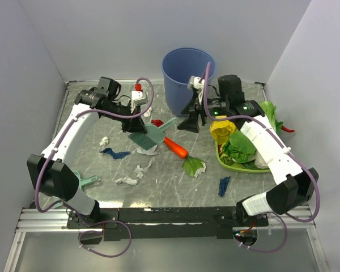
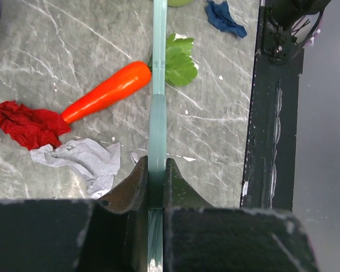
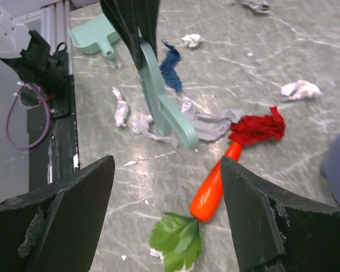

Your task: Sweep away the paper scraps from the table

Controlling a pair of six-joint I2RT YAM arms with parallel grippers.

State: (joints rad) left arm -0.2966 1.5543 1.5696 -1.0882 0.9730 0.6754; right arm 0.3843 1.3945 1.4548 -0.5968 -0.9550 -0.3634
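The scraps [image 1: 140, 170] lie scattered on the surface [image 1: 175, 190]. A red one [image 2: 25, 124] and a grey one [image 2: 82, 158] sit just below and to one side of the left gripper [image 2: 157, 170], white bits and a dark blue one [image 3: 170, 65] are farther out toward the near edge, and another blue one [image 1: 224, 185] lies well apart near the tray [image 1: 224, 161]. The left gripper is clenched on the brush [image 2: 157, 113], near its bristle end, with the handle jutting out past the fingers. The bristles do not touch the surface. The carrot [image 2: 105, 93] touches the red scrap, so a stroke through that cluster would likely drag it along. The scraps look light and crumpled, so a fast stroke could flick them over the rim. The dustpan [image 3: 93, 37] lies well apart by the left arm's base, so nothing stands ready to catch what is pushed. The left arm reaches forward, then folds inward to the middle with its wrist aimed mostly sideways. The right arm stretches toward the bucket [image 1: 187, 79], and the right gripper [image 3: 167, 170] hangs spread wide and empty above the carrot, facing the brush.
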